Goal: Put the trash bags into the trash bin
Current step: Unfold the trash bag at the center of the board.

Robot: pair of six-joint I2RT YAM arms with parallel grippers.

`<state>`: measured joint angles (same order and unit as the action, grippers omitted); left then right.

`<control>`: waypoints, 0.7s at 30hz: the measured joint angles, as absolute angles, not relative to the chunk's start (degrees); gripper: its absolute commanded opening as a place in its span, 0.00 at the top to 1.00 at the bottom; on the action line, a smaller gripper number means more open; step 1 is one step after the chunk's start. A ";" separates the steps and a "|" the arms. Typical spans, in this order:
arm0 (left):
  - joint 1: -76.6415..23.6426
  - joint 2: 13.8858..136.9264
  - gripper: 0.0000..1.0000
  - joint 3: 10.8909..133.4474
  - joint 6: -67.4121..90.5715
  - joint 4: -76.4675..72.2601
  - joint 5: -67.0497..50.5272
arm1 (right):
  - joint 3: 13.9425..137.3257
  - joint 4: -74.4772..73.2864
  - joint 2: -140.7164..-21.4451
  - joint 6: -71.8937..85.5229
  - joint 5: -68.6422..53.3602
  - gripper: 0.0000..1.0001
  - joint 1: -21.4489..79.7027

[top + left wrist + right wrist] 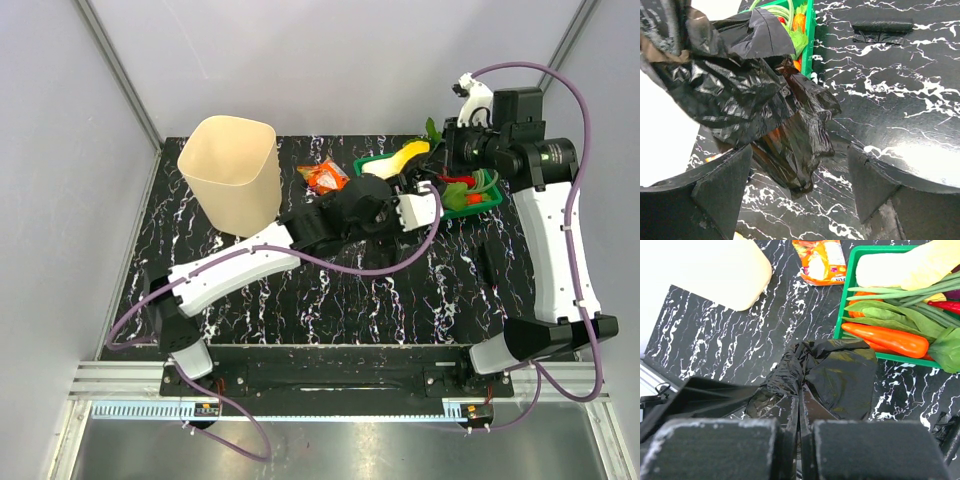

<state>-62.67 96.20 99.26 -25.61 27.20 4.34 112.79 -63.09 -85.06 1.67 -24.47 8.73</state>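
Bag [840, 375] and bin [240, 195] are well apart. The bin, the biggest thing on the tabletop [400, 300], stands upright at the far left corner, mouth up. The bag, a loose, crinkled black sheet, hangs over the far half of the tabletop, just beside a corner of the green tray [841, 315]. The bin lies to its left, past the orange wrapper [820, 262].

The right claw [800, 407] is closed tight. A fold of the bag looks pinched between its tips, and the rest droops below, long axis running down toward the tabletop. The left claw [800, 167] is spread wide and holds nothing. Its two fingers stand either side of the bag's hanging lower end, with no contact that I can see. So the bag sits straight ahead of the left claw, inside its gap, and the left arm reaches in from the bin's side. As I judge it, the coming move is the left claw closing on that tail, then a carry leftward.

A second bag, a small folded bundle [882, 27], lies flat on the tabletop to the right, apart from both claws.

The tabletop is glossy black with white veining. Plain pale walls close in the sides and back.
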 measured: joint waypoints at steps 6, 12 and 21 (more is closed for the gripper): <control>-60.34 99.85 0.33 101.71 -25.85 26.85 2.33 | 111.63 -62.89 -83.20 2.20 -26.33 1.00 8.58; -57.47 100.99 0.43 105.12 -24.91 26.70 -0.16 | 110.59 -62.92 -81.23 2.52 -27.22 1.00 8.45; -54.24 101.01 0.36 106.63 -18.02 27.55 -13.13 | 110.54 -62.89 -80.66 2.79 -27.20 1.00 7.42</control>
<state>-54.24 101.01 106.63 -18.02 27.55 -13.13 110.54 -62.89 -80.66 2.79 -27.20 7.42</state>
